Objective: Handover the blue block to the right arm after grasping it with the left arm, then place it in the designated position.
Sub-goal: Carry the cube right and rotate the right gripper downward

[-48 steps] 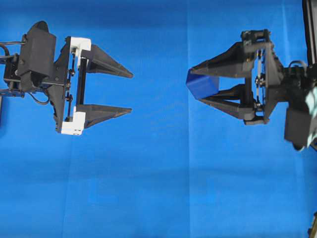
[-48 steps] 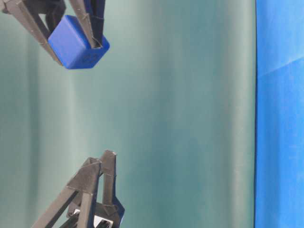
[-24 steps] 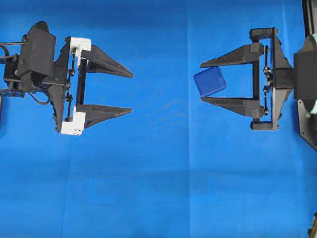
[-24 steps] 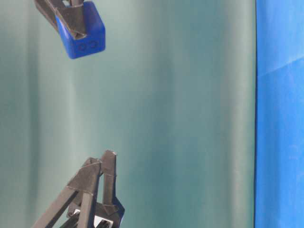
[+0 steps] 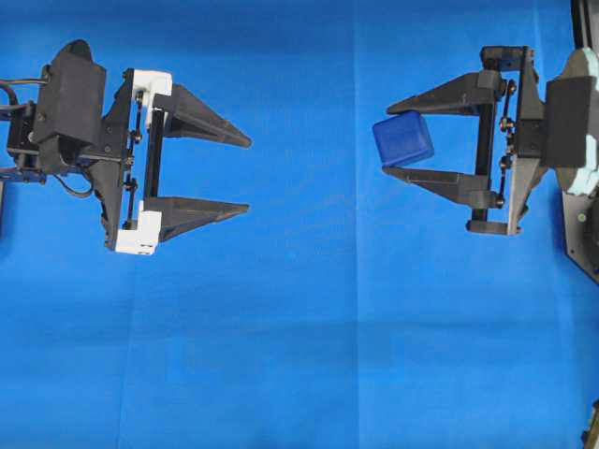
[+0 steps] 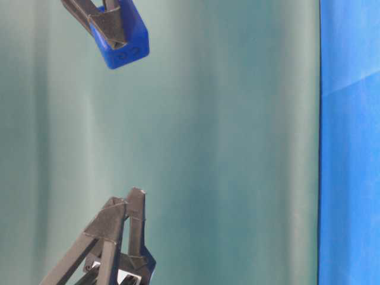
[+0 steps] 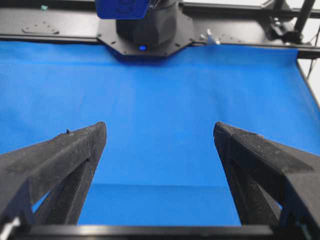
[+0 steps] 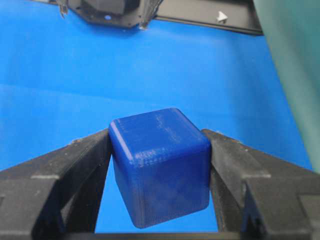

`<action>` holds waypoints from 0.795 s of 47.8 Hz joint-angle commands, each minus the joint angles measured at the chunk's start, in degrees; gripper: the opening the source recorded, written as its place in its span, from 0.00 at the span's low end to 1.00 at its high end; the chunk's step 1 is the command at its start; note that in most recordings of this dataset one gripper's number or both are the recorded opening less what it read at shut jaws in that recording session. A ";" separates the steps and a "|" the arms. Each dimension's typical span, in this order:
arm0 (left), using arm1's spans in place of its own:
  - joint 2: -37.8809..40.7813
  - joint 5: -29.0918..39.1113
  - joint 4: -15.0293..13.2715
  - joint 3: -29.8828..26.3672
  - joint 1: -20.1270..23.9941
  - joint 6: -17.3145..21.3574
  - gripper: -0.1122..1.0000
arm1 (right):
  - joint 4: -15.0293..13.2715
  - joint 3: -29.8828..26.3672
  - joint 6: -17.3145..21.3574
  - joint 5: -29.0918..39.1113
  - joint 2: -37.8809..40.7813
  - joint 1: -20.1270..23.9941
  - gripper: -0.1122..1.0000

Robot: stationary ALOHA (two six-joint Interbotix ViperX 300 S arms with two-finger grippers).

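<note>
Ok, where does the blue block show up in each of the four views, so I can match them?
Overhead: blue block right of centre, between the right gripper fingers.
Table-level: top left, pinched by the black fingers.
Left wrist: top edge, left of centre, partly cut off.
Right wrist: centre, clamped between both fingers.
Shared landmark: the blue cloth, visible in all four.

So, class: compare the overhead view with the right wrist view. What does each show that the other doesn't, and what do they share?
Only the overhead view shows the left gripper, open and empty, and both arms facing each other. Only the right wrist view shows up close both fingers pressing opposite faces of the blue block. Both show the right gripper holding the block above the blue cloth.
</note>
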 commanded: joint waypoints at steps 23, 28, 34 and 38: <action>-0.88 -0.44 0.09 -0.97 -0.09 0.00 0.93 | 0.44 -0.62 0.26 0.18 -0.18 0.79 0.49; -0.97 -0.35 0.09 -0.97 -0.09 -0.18 0.93 | 0.62 -0.62 0.26 0.18 -0.09 0.79 0.49; -0.97 -0.44 0.09 -0.97 -0.09 -0.18 0.93 | 0.97 -0.62 0.26 0.18 -0.09 0.79 0.49; -0.97 -0.35 0.09 -0.97 -0.09 -0.18 0.93 | 1.05 -0.62 0.18 0.09 -0.09 0.79 0.49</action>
